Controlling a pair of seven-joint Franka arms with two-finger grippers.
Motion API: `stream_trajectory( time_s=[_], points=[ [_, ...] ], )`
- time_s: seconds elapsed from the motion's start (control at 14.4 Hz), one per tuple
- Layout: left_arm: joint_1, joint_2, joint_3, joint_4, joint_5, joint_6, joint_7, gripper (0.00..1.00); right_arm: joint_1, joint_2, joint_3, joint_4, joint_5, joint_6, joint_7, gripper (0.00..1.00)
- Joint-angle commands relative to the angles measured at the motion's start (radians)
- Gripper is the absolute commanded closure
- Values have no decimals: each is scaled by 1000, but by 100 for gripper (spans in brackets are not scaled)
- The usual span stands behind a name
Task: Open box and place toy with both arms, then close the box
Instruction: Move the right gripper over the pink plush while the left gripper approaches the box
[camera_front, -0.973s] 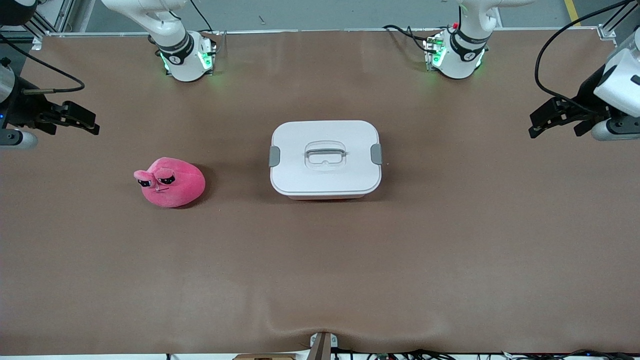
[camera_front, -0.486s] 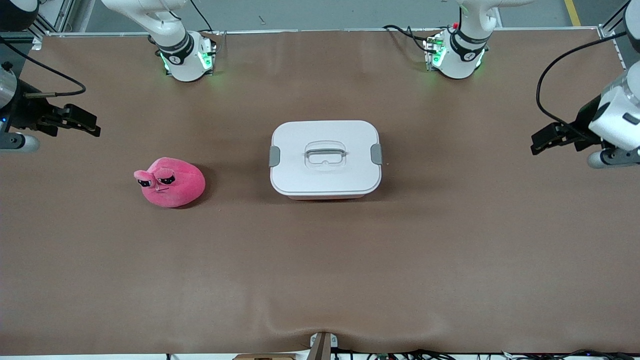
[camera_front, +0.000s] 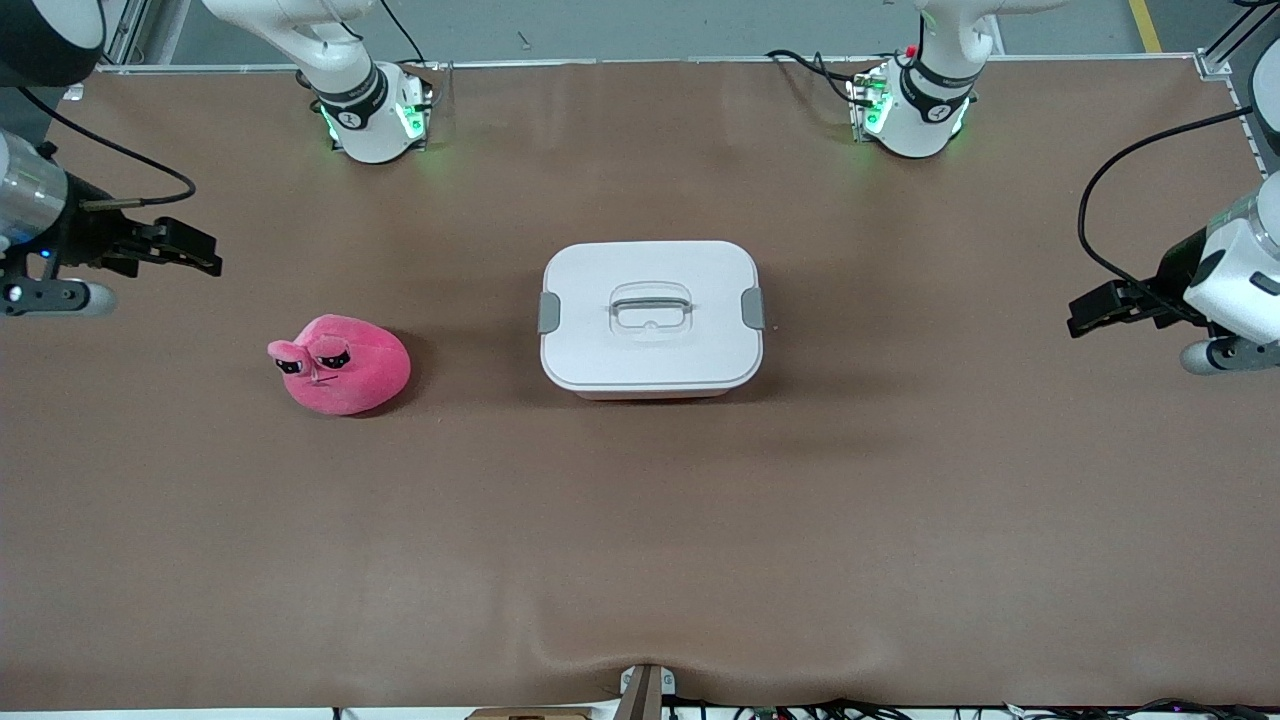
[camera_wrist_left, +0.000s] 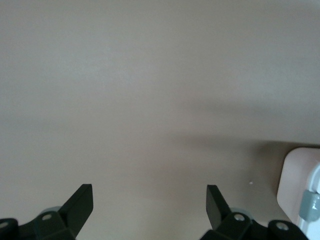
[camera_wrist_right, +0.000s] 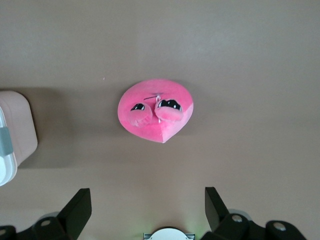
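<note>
Centrally on the brown surface (camera_front: 900, 520) the box (camera_front: 650, 318) is seen, its white lid (camera_front: 650, 345) seated and both grey side clips down. Beside the box, toward the right arm's end, the toy (camera_front: 340, 365) is found, apart from it and resting on the surface. The right pincer (camera_front: 190, 250) is held wide over bare surface near the toy. The left pincer (camera_front: 1090, 312) is held wide over bare surface toward the left arm's end, well apart from the box.

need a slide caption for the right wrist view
Right gripper, jaws open, hangs over the table above the pink toy; a corner of the closed box shows at the edge.
</note>
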Motion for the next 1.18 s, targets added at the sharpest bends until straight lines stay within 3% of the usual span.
stream_trajectory(
  time_s=[0.0, 0.69, 1.11],
  points=[
    [2, 18, 23, 28, 18, 3, 2, 0, 30, -19, -6, -55, 2, 23, -6, 0],
    [-47, 25, -6, 22, 1, -14, -539, 0, 71, -17, -6, -145, 4, 107, -5, 0],
    [-246, 44, -13, 16, -2, -54, -1114, 0, 122, -26, -6, -221, 4, 210, 14, 0]
  ],
)
